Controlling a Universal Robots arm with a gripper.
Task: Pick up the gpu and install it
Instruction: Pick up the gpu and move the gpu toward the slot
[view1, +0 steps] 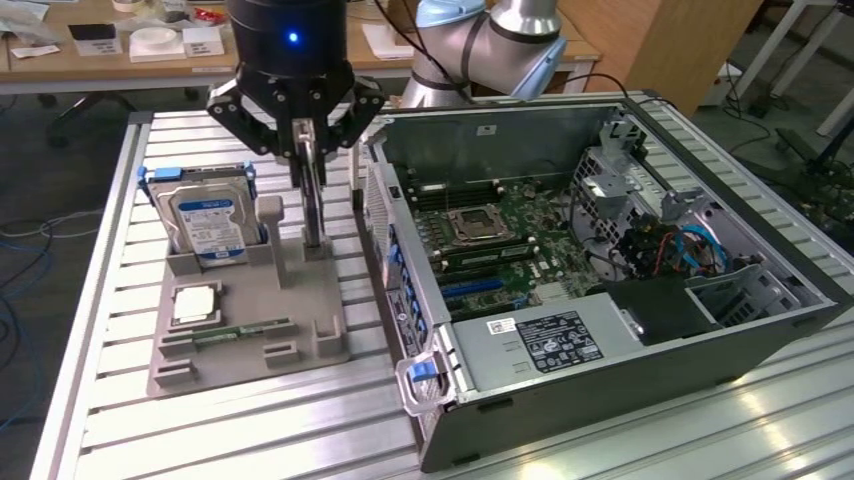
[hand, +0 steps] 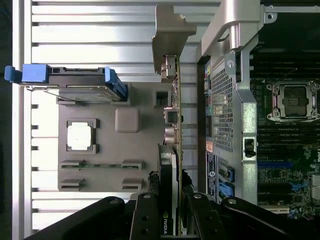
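The pincer (view1: 310, 150) is clenched on the top edge of the gpu (view1: 315, 205), which stands on edge in the grey holder (view1: 254, 335) on the tabletop (view1: 107, 400), just beside the open case (view1: 601, 330). The grip looks narrow and high. The card could therefore pivot between the fingers, bind in its slot, drag the holder, or knock its bracket against the case wall.

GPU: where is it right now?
The thin black gpu card stands on edge in the grey holder tray, gripped by the end effector, at the exterior view's left of the open computer case.
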